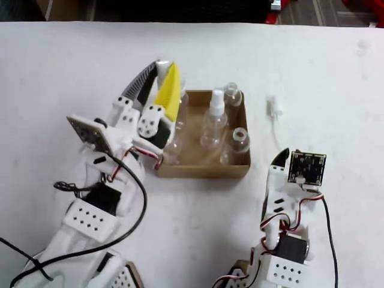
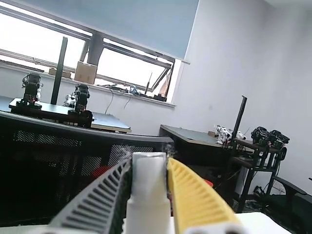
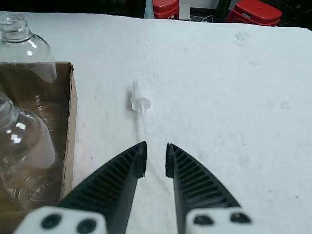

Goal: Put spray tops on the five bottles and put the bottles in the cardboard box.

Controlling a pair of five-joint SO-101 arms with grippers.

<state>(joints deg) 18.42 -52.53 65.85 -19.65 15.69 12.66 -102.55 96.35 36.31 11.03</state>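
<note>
**Lining up the right claw on the loose spray top**

Lying on the matte white table (image 1: pixel 336 78), the loose spray top (image 3: pixel 140 100) sits straight ahead of the right gripper (image 3: pixel 156 158), just beyond its fingertips and apart from them. Its long axis runs nearly along the gripper's own line. The stubby white plastic head is at the far end, and the thin, clear dip tube (image 3: pixel 142 129) trails back towards the gap between the black ribbed fingers. Those fingers stand a narrow slot apart and hold nothing. The right arm is by far the nearer one, so I judge this pick to be its job. A short advance would put the fingers on either side of the tube, which is slim and likely to slip; the head looks the firmer place to pinch.

The cardboard box (image 1: pixel 204 171), brown and shallow, lies to the left of the top. One capped bottle (image 1: pixel 213 120) of clear plastic stands inside it. The far uncapped bottle (image 1: pixel 233 96) and the near uncapped bottle (image 1: pixel 237 143) stand along the box's right side, both rounded with threaded necks.

The left gripper (image 1: pixel 162 67), one finger grey and one yellow, is raised over the box's left edge. It is clamped on a white piece (image 2: pixel 147 195); whether a bottle hangs below that piece I cannot tell.
</note>
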